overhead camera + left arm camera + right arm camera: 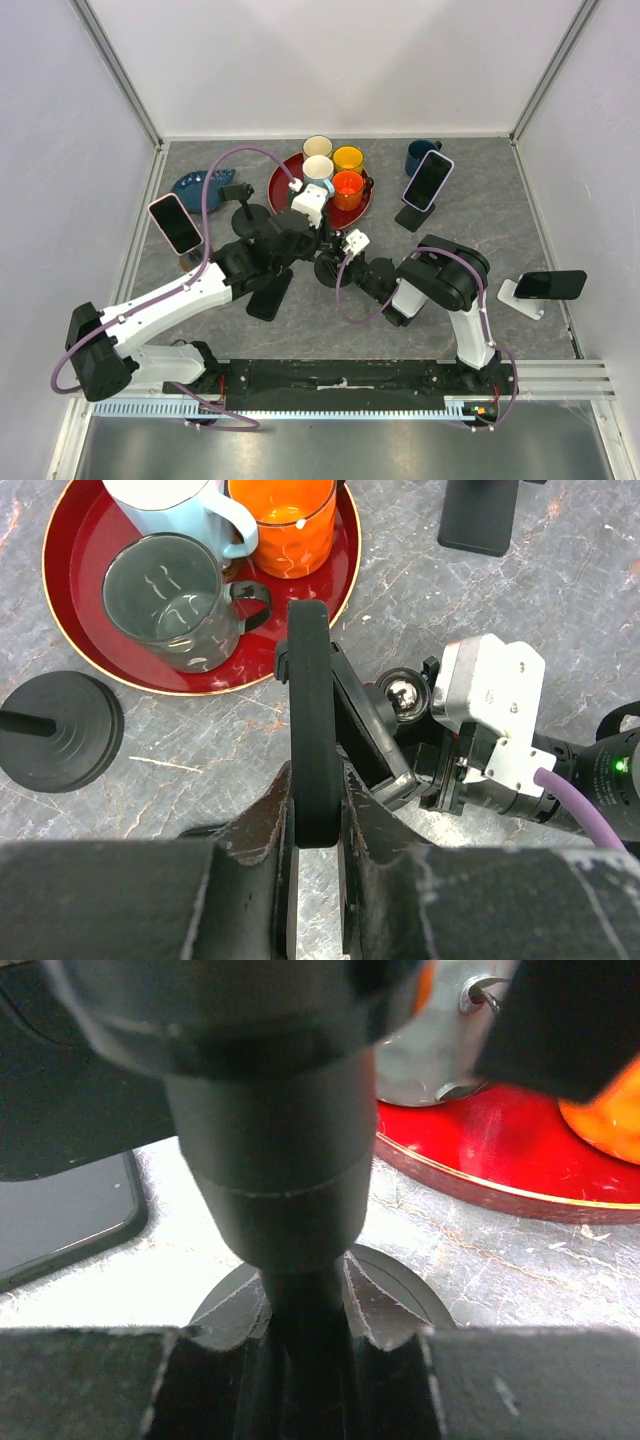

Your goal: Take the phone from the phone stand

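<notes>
Left wrist view: the phone [315,730] is pinched on edge by the left tool [316,825]. It stands just ahead of the fingers, against the phone stand [370,730], and a red tray [90,650] lies beyond.

Right wrist view: the right tool [305,1335] is pressed around the stand's post [280,1160].

Top view: both tools are seen together at mid-desk [480,210].

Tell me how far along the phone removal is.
Done: the left pincer is clamped on the edge of the black slab phone, and the right pincer grips the black round stand pole, apparently steadying it. In hand: the lift; the phone rests against the stand's black cradle, not yet clear. Left: pull the phone free and set it down.
</notes>
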